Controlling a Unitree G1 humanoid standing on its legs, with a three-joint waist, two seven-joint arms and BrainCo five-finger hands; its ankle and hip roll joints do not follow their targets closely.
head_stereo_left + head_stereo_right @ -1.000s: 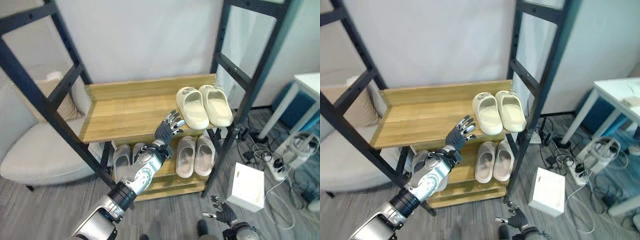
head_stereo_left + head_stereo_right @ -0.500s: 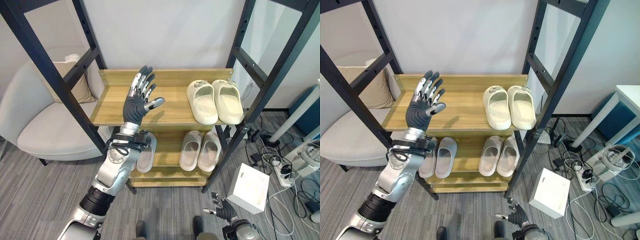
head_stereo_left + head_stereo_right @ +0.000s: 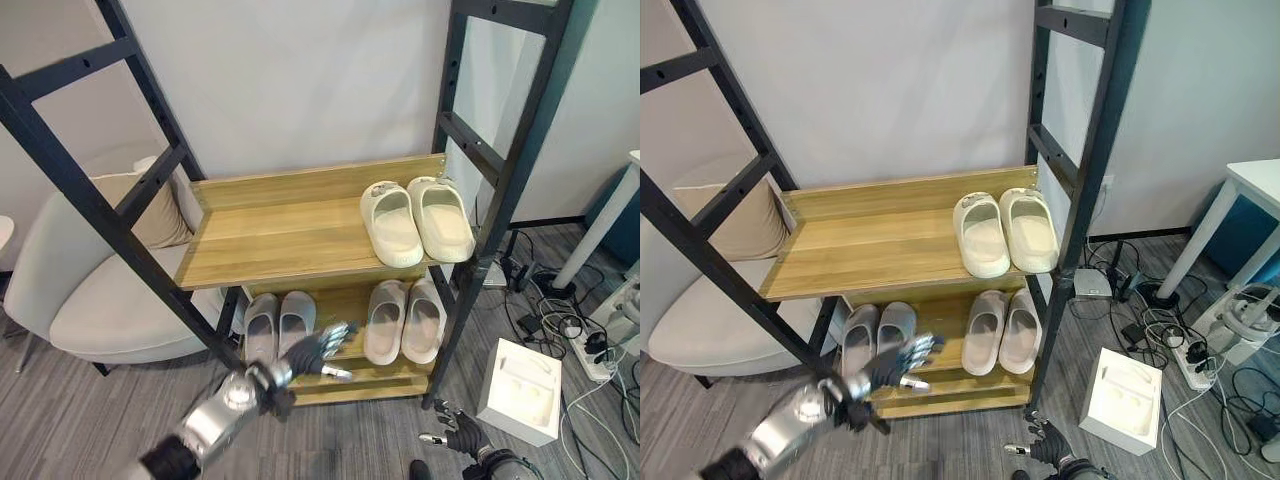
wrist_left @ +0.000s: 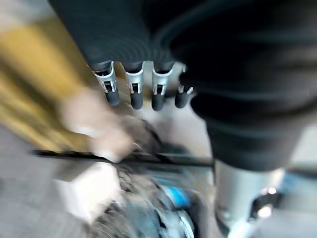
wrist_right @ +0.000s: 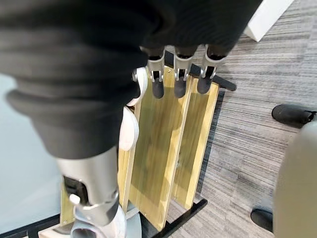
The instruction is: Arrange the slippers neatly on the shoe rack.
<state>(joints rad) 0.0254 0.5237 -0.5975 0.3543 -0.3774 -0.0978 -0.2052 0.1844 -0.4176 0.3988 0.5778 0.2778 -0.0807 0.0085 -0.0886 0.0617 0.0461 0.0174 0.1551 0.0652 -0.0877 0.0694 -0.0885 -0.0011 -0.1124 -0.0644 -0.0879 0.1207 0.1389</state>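
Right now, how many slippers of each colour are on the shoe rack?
Cream slippers on the top shelf: 2
Beige slippers on the bottom shelf: 2
Grey slippers on the bottom shelf: 2
Total: 6

Silver-grey arm, dark ribbed cover, left robot hand (image 3: 318, 352) with dark-tipped silver fingers

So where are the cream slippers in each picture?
Left eye view: cream slippers sit as a pair at the right end of the top shelf.
Right eye view: same pair, again at the shelf's right end.
Left wrist view: too blurred to tell.
Right wrist view: I can't pick them out.
Shared landmark: the black rack post just right of them.
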